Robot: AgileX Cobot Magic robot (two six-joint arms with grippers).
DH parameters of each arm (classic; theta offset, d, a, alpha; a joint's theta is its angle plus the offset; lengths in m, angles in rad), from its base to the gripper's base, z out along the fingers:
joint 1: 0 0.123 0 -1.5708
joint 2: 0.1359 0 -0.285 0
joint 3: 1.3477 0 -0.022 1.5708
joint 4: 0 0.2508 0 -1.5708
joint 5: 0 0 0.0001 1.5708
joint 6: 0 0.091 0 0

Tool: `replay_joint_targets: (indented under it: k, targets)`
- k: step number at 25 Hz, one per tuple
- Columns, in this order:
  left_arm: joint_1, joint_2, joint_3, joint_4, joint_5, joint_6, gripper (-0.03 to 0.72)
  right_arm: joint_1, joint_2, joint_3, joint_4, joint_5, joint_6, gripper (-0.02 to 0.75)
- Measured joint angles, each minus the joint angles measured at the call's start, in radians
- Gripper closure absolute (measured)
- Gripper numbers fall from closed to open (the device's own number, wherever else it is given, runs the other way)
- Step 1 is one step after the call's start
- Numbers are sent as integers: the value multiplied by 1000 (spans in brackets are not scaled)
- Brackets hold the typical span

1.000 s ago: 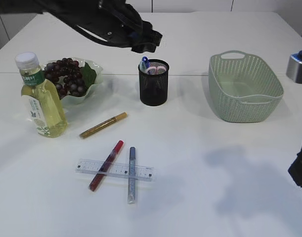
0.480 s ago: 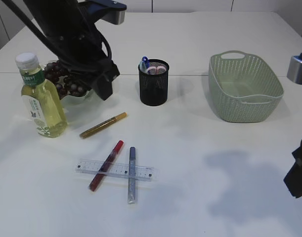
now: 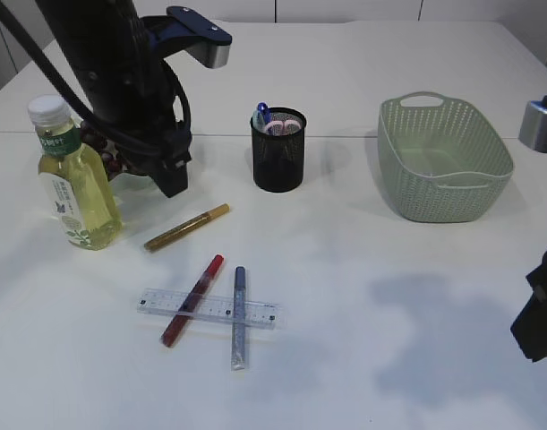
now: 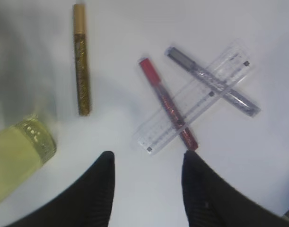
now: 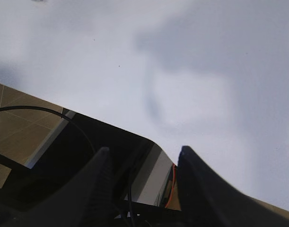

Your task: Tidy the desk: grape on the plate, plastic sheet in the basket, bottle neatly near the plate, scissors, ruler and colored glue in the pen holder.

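My left gripper [image 3: 172, 175] is open and empty, hanging above the table between the bottle [image 3: 74, 179] and the black mesh pen holder [image 3: 278, 150]. In the left wrist view its open jaws [image 4: 146, 161] are above bare table, near the bottle [image 4: 16, 158]. A gold glue pen [image 3: 187, 227] lies just below it. A red glue pen [image 3: 192, 299] and a grey glue pen [image 3: 239, 315] lie across a clear ruler [image 3: 208, 308]. Grapes [image 3: 107, 154] on the plate are mostly hidden behind the arm. My right gripper [image 5: 143, 156] is open and empty at the table's right front edge.
A green basket [image 3: 443, 157] stands at the right, empty as far as I see. The pen holder holds scissors handles and a blue pen. A grey device [image 3: 540, 121] sits at the far right edge. No plastic sheet shows.
My left arm has swung from above the pen holder down and left, past the grapes, to hang low between the bottle and the gold glue pen. The objects have not moved.
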Motion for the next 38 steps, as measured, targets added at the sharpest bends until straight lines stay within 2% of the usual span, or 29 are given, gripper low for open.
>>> replay_joint_targets:
  k: [4,12,19,27,38]
  targets:
    - [-9,30,0,-93,0,124,344,0,0,0,0,0,0,374]
    - [-20,137,47,-103,0,327,309,0,0,0,2,0,-6,373]
    - [-20,200,49,-175,-6,333,307,0,0,0,0,0,-10,373]
    - [-21,232,49,-171,-6,384,307,0,0,0,0,0,-17,374]
    - [-21,296,49,-187,-50,391,279,0,0,0,0,0,-19,374]
